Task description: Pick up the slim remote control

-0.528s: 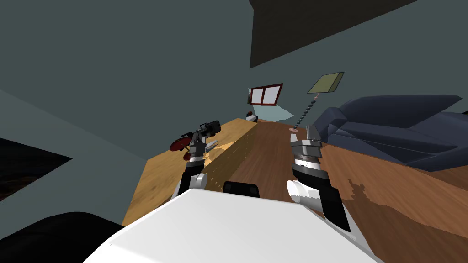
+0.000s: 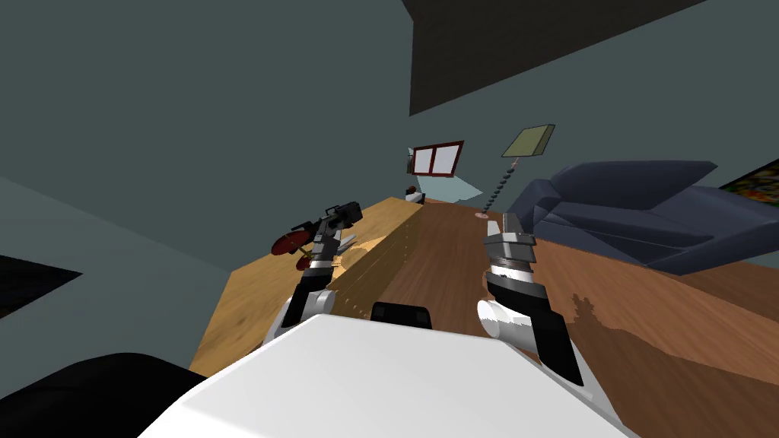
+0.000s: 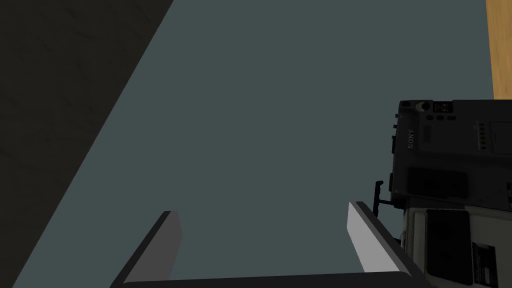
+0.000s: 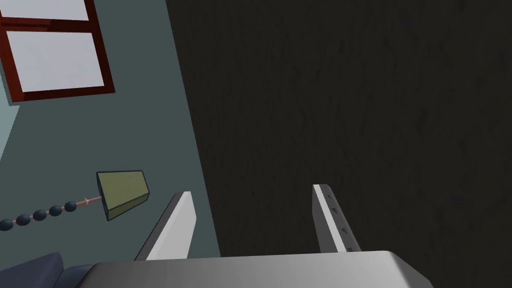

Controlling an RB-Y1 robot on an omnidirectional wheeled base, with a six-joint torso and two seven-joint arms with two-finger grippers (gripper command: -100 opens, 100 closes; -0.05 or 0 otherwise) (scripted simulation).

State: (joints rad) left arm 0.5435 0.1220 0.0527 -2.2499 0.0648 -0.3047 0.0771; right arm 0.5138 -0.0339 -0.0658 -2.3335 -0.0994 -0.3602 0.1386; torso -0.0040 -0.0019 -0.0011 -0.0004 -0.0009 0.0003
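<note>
Fingers (image 3: 162, 245) on your left gripper (image 3: 262, 207) stand wide apart with nothing between them, aimed at the grey-green wall (image 3: 280, 100). A dark camcorder (image 3: 450, 150) sits just beside one finger; you cannot tell whether they touch. In the head view, that gripper hangs over the light wooden table (image 2: 243, 312), close against the camcorder's near end.

The slim remote (image 2: 348, 242) is the pale grey sliver lying flat on the table just beside your left wrist. It is on the side toward your right arm and short of the fingertips. Its long axis seems to slant away from you toward the table's inner edge, though it is too small to be sure. Two dark red things (image 2: 287, 243) lie on the arm's other side.

Your right gripper (image 4: 252, 190) is likewise spread open and empty, held over the dark wooden floor (image 2: 441, 258), well apart from the remote. That makes the left arm the nearer one. By my reading, the left fingertips sit past the remote. Draw the hand back, tip the fingers down, and turn them to straddle its narrow width.
</note>
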